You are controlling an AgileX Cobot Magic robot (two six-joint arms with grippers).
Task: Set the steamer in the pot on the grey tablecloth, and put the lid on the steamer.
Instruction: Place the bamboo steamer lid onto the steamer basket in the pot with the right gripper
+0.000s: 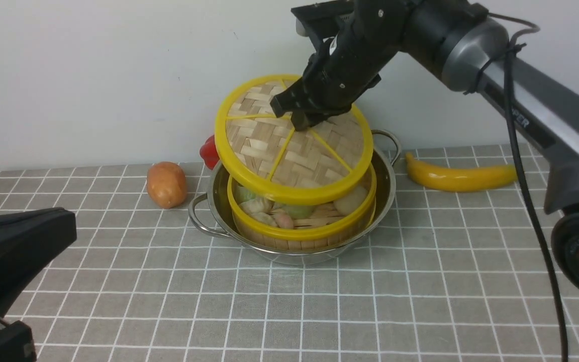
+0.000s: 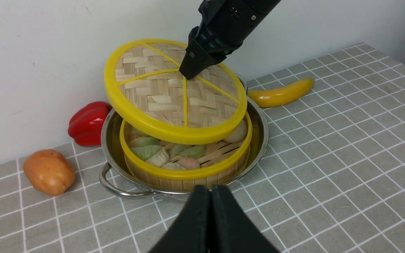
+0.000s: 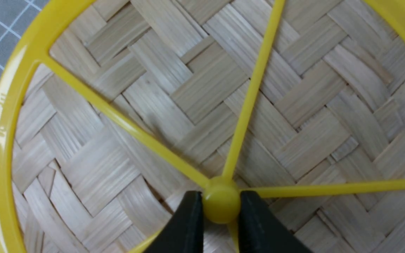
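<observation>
Beneath the right pincer (image 1: 298,119), the tilted lid (image 1: 289,156) hangs clamped over the steamer (image 1: 299,235).

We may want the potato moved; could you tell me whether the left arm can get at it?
Probably yes: the potato lies bare on the cloth, left of the pot, though the left gripper is shut.

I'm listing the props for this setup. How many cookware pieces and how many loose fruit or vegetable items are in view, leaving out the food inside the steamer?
Cookware: 3 (pot, steamer, lid)
Loose produce: 3 (banana, red pepper, potato)
Total: 6
</observation>
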